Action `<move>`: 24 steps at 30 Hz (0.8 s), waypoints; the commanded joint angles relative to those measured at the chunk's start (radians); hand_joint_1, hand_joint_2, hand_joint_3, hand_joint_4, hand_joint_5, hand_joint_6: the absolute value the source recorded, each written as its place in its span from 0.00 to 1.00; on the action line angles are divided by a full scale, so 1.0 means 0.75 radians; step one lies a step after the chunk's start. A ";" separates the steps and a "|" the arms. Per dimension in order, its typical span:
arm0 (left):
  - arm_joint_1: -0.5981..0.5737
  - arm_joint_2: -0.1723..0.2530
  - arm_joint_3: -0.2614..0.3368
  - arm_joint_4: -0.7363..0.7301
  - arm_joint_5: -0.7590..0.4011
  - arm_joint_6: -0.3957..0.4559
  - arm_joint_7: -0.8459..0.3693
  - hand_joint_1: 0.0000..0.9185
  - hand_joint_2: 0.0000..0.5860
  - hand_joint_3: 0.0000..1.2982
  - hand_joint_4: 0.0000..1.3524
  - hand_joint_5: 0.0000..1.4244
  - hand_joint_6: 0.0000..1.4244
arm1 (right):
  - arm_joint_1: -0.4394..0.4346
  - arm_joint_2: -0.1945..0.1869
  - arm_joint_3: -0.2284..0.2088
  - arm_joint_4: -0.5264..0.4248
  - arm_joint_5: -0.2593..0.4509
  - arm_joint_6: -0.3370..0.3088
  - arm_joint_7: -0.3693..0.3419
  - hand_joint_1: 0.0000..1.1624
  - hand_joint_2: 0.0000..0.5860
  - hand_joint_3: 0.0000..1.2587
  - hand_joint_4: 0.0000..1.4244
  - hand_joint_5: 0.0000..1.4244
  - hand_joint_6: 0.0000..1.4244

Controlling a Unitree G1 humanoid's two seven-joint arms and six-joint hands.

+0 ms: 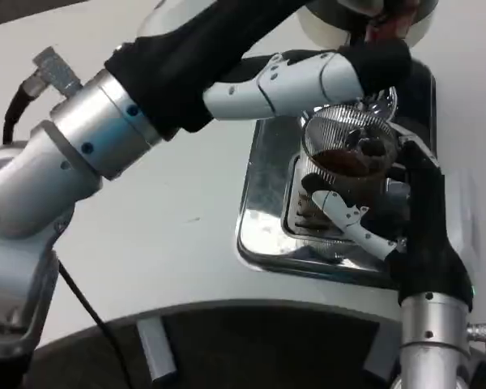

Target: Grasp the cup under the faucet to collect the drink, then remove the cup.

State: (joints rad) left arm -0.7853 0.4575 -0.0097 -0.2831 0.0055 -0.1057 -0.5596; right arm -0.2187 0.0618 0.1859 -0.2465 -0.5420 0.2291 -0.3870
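Silver forearms (81,150) with black sleeves; black cable; white-and-black robot hand (308,77), somewhat blurred.
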 commanded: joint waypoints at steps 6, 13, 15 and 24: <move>0.136 0.057 0.114 -0.157 -0.083 0.048 0.009 0.00 0.19 0.14 0.15 0.20 0.24 | 0.052 0.023 -0.013 -0.005 0.008 -0.025 -0.012 0.66 0.45 0.36 0.35 0.45 0.53; 0.280 0.092 0.166 -0.223 -0.114 0.068 0.003 0.00 0.20 0.14 0.16 0.21 0.25 | 0.072 0.019 -0.027 -0.033 0.012 -0.054 -0.011 0.66 0.45 0.39 0.38 0.47 0.56; 0.324 0.102 0.181 -0.241 -0.125 0.072 0.003 0.00 0.20 0.14 0.16 0.21 0.25 | 0.079 0.018 -0.030 -0.044 0.012 -0.061 -0.009 0.66 0.46 0.40 0.38 0.48 0.57; 0.539 0.141 0.251 -0.295 -0.129 0.059 0.006 0.00 0.20 0.15 0.16 0.21 0.25 | 0.113 -0.010 -0.048 -0.117 0.009 -0.072 0.022 0.66 0.45 0.45 0.43 0.52 0.63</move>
State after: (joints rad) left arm -0.4340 0.5461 0.1526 -0.4828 -0.0786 -0.0510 -0.5582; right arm -0.1544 0.0581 0.1557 -0.2947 -0.5401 0.1985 -0.3800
